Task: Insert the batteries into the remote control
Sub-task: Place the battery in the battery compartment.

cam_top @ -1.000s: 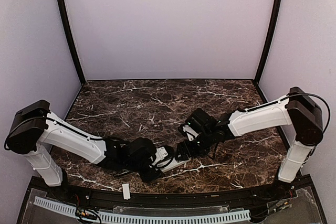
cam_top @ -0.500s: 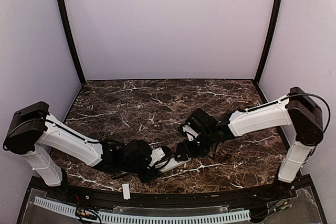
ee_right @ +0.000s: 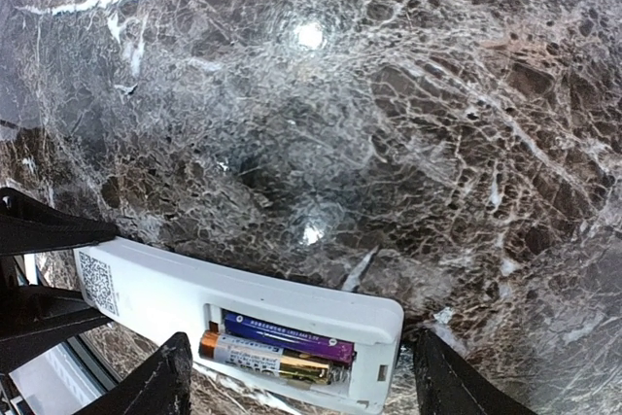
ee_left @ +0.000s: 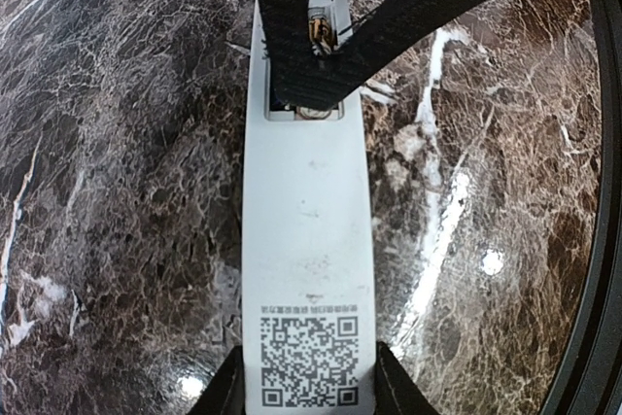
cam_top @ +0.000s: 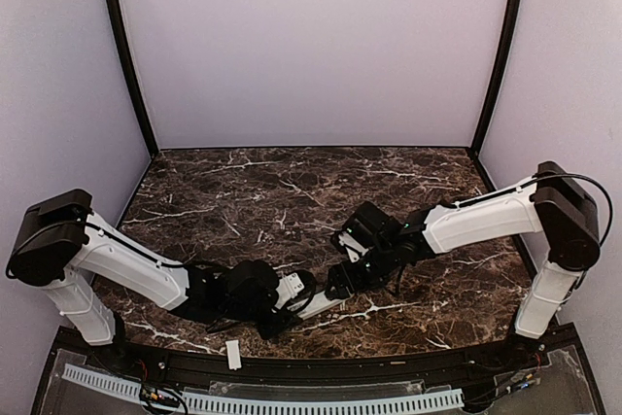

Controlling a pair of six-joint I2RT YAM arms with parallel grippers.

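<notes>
The remote control (ee_left: pixel 307 240) lies back side up, with a QR label at its near end. My left gripper (ee_left: pixel 309 391) is shut on that end. It also shows in the top view (cam_top: pixel 294 295), holding the remote (cam_top: pixel 323 302) low over the marble near the front. The battery bay at the far end is uncovered and holds two batteries, one purple (ee_right: pixel 292 335) and one gold (ee_right: pixel 264 361), side by side. My right gripper (ee_right: pixel 303 386) is open, its fingers (ee_right: pixel 165 381) spread on either side of that end of the remote (ee_right: pixel 146 289), just above the bay.
A short flat white strip (cam_top: pixel 233 354) lies on the black front rim, left of centre. The dark marble table (cam_top: pixel 292 191) stretches back to the lilac walls. The two arms meet near the front centre.
My left wrist has stayed almost in place with the remote still in its jaws. The right arm has barely moved.
</notes>
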